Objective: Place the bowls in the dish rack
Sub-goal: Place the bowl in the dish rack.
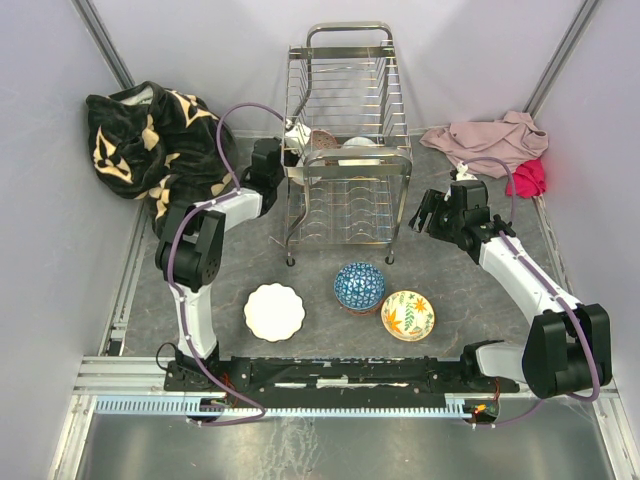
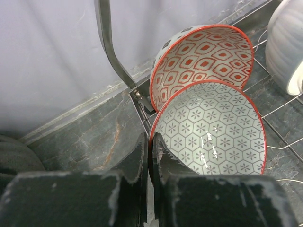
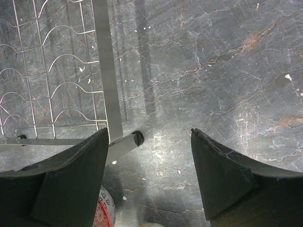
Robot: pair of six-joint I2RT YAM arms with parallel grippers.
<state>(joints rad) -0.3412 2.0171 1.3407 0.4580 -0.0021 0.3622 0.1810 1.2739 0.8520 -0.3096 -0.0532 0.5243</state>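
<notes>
Left hand (image 2: 150, 142) pinching the hexagon-patterned bowl (image 2: 213, 127) by its rim in the dish rack (image 1: 345, 130).
Right hand (image 3: 149, 131) spread above the counter (image 3: 213, 71), beside the rack's near-right foot.

The hexagon bowl (image 2: 213, 130) is patterned grey and rimmed red; the diamond bowl (image 2: 203, 56) is printed red on white; the leaf bowl (image 1: 408, 315) is painted orange and green on cream.

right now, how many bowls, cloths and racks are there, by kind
bowls: 6 (white scalloped, blue patterned, yellow floral, red-patterned, hexagon-patterned, white ribbed)
cloths: 3 (black blanket, pink cloth, magenta cloth)
dish rack: 1
total: 10
</notes>
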